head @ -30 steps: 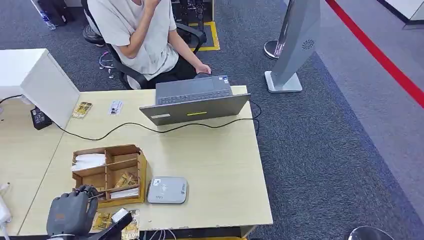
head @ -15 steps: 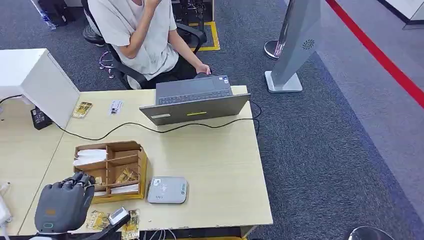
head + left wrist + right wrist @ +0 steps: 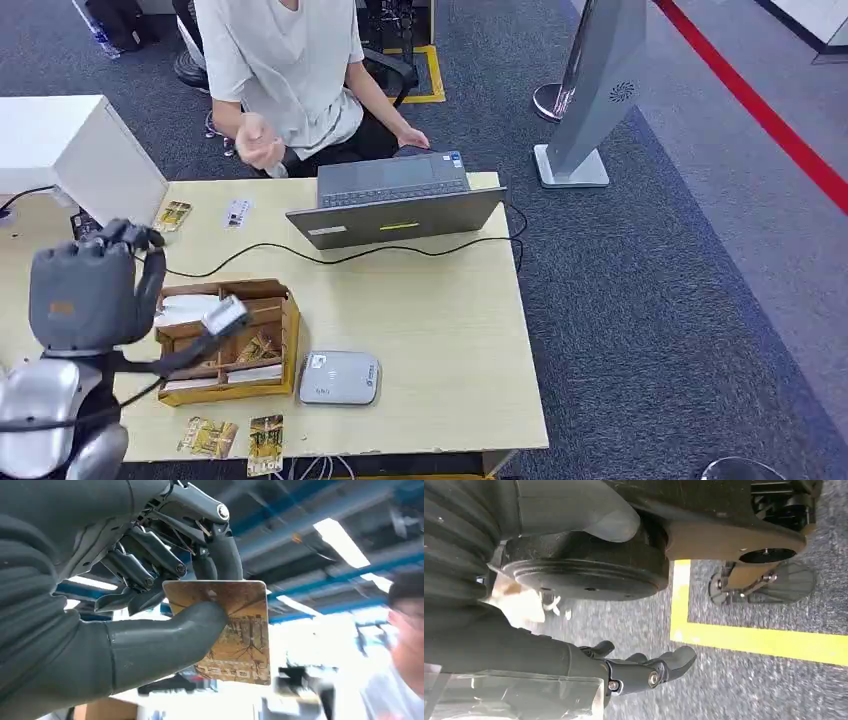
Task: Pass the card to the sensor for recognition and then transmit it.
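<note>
Left robot hand (image 3: 150,605) pinches the card (image 3: 227,630), raised over the bench's (image 3: 440,330) left edge. Carry it on to the seated person and hand it over.

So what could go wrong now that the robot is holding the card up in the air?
The card could slip: the left hand pinches it only near one end, between the thumb and fingers, and most of it sticks out free. On the way to the seated person the hand might bump the person's outstretched hand. The black cable lying across the table could snag too.
</note>
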Controlling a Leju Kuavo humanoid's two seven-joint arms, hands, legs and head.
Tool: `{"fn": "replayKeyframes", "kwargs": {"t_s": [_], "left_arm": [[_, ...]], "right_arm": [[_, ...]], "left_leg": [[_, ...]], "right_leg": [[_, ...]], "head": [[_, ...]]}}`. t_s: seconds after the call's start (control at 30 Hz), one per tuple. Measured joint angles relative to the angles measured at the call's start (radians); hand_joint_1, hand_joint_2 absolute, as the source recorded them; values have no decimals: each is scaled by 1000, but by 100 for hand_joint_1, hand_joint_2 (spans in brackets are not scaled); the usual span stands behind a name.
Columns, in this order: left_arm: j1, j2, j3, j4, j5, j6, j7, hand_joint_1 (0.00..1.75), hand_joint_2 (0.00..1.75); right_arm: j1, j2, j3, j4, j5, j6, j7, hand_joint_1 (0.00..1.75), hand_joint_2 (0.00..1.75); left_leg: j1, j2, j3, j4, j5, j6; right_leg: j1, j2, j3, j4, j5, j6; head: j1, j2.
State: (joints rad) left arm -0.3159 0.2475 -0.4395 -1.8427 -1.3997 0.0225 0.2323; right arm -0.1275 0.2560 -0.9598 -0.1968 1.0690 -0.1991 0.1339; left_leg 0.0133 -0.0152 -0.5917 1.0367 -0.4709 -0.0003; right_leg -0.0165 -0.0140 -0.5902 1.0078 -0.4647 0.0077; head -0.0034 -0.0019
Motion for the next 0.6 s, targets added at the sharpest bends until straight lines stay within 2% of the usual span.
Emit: {"fn": "replayKeyframes", "kwargs": {"t_s": [0.07, 0.13, 0.23, 0.5, 0.53, 0.57, 0.6], "left_arm": [[-120, -41, 10, 105, -38, 33, 16, 175, 175], [-219, -82, 27, 238, -87, 89, 30, 175, 175], [-339, -121, 66, 439, -130, 189, 27, 175, 175], [-346, -126, 70, 457, -131, 196, 27, 175, 175], [-405, -145, 87, 575, -135, 237, 33, 175, 175], [-433, -153, 87, 633, -135, 242, 45, 175, 175], [-497, -182, 88, 791, -136, 277, 57, 175, 175]], "right_arm": [[-2, 0, 12, 2, 24, 0, 3, 0, 175], [-3, 0, 24, 3, 49, 1, 9, 0, 175], [-6, 0, 43, 4, 72, 3, 15, 0, 175], [-6, 0, 44, 4, 72, 3, 15, 0, 175], [-7, -1, 51, 5, 80, 3, 14, 0, 175], [-8, -1, 56, 6, 83, 3, 14, 0, 175], [-8, -1, 60, 7, 83, 3, 17, 0, 175]], "left_leg": [[0, 1, 0, 0, 1, -1], [-1, 3, 0, 0, 1, -1], [-1, 4, 1, 0, 1, -1], [-1, 4, 1, 0, 1, -1], [-1, 5, 0, 0, 2, -2], [-1, 5, 0, 0, 2, -2], [-1, 5, 0, 0, 2, -2]], "right_leg": [[0, 3, 1, 0, 2, 1], [-1, 6, 0, 0, 3, 1], [-1, 9, 0, 0, 4, 1], [-1, 9, 0, 0, 4, 1], [-1, 10, 0, 0, 4, 1], [-1, 10, 0, 1, 4, 1], [-1, 11, 0, 1, 4, 1]], "head": [[0, 0], [0, 0], [0, 0], [-1, 0], [-1, 0], [-1, 0], [-1, 0]]}}
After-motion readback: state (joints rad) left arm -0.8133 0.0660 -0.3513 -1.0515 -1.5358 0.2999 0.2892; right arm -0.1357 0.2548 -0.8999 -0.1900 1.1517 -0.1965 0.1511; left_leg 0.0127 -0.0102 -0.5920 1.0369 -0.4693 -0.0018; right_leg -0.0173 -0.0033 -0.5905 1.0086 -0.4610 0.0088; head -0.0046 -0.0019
